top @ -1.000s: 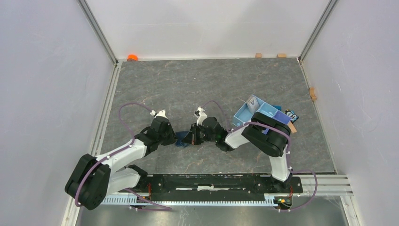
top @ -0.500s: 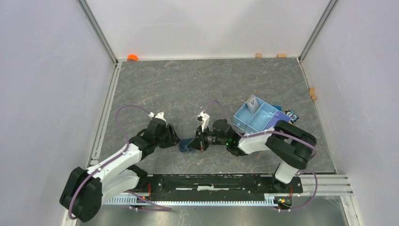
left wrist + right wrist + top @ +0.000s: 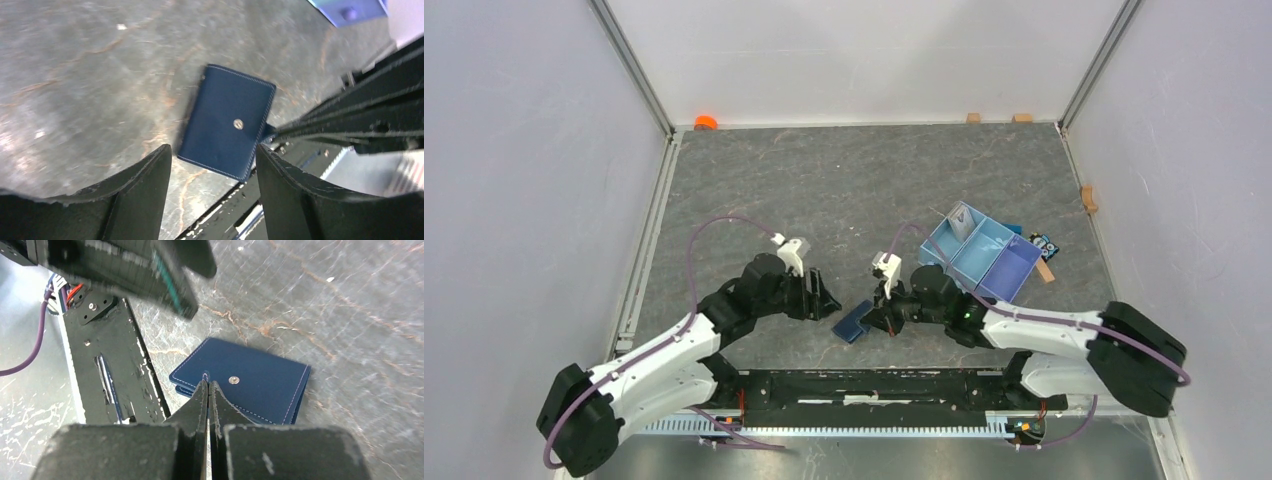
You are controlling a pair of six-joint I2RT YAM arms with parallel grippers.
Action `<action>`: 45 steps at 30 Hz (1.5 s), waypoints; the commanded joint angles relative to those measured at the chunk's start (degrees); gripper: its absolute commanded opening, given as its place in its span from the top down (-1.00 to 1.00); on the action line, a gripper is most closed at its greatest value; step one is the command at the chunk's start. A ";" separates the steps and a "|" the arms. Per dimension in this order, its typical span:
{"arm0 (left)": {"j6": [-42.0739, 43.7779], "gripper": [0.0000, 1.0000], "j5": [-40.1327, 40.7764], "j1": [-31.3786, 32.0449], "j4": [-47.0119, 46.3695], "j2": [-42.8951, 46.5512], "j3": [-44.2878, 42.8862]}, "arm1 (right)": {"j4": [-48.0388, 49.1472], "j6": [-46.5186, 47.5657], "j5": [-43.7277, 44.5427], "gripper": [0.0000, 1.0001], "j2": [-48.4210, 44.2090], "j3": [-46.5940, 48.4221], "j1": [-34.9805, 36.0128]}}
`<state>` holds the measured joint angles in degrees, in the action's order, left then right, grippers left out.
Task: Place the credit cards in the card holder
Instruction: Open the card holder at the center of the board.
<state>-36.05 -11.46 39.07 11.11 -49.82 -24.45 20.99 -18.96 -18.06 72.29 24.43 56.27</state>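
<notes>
Left pincer (image 3: 826, 298), lower centre-left of the top view: spread wide, nothing held. In the left wrist view its black fingers (image 3: 142, 195) are seen framing the card holder from above, apart from it.

Card holder (image 3: 852, 322), just right of that pincer, low centre: folded shut, held up above the worktop (image 3: 824, 180), outer face up. It is navy and leather-like with a fine grain, pale stitching round the edge, rounded corners and one small metal snap (image 3: 238, 123) near the middle. It is judged light, soft and floppy, a bit slick on the stone, and is expected to sag or fall open if lifted by one corner. A hold is best taken on a stitched edge away from the snap, with one flap pinned while the other is opened.

Right pincer (image 3: 874, 318), at the holder's right edge: closed tight, and that edge appears to be nipped between the tips. How much of the layer is caught cannot be told.

Worktop: grey, marbled, matte, hard.

Tray (image 3: 980, 255), right of centre: rigid light-blue and purple plastic, three compartments.

Credit cards (image 3: 962, 217): only one pale flat piece is made out, leaning in the tray's upper-left compartment, well apart from the holder. It is judged thin, stiff and slippery, best taken by a raised edge.
</notes>
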 commanded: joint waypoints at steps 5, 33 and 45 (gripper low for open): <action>3.50 -0.48 -10.40 5.85 -10.84 -2.55 0.15 | -4.43 3.54 7.24 1.00 -10.88 -1.97 0.33; 16.08 -0.50 1.97 14.69 -14.05 -15.74 -2.93 | -1.31 0.86 7.66 1.00 -12.28 -2.93 0.33; 15.80 -0.29 5.51 15.42 -15.29 -15.76 -2.80 | -1.36 0.76 7.22 1.00 -12.92 -3.42 0.32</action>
<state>-22.15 -8.64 54.13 -2.28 -66.74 -25.98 16.64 -17.89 -10.46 60.77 21.61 56.38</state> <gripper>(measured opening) 0.667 0.006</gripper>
